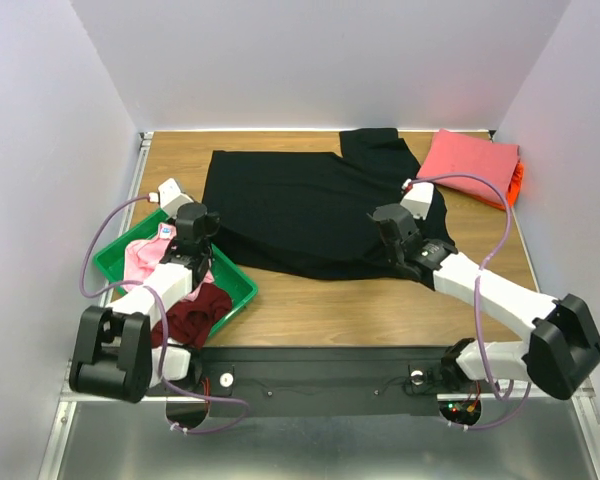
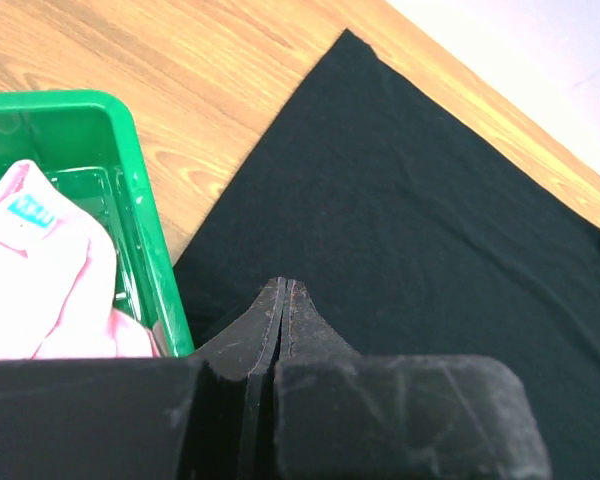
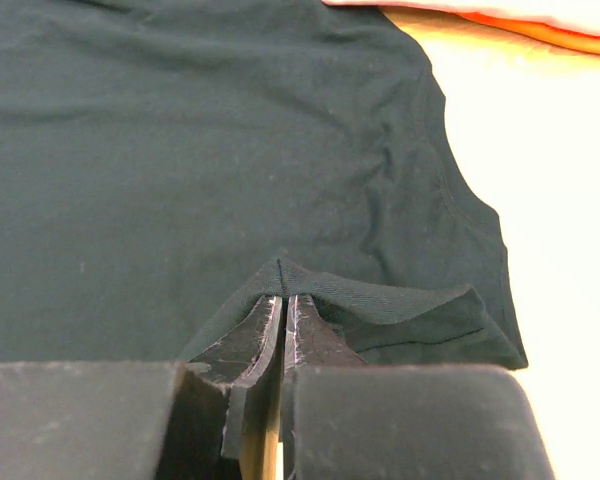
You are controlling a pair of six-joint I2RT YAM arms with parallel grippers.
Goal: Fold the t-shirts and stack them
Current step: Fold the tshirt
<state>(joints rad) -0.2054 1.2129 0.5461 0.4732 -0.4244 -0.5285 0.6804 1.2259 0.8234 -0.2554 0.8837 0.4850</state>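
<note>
The black t-shirt (image 1: 300, 205) is spread flat over the middle of the tabletop (image 1: 380, 300), reaching toward the far edge. Its near border is pinched in two places. The left pincer (image 2: 283, 290) is pressed together on the cloth just beside the green tray (image 2: 145, 200). The right pincer (image 3: 282, 298) is closed on a raised tuck near the right-hand edge. The cloth is judged light, limp and prone to sagging, so it is best held at hem corners and lifted evenly. A folded coral-pink tee (image 1: 468, 160) lies at the far right corner.
</note>
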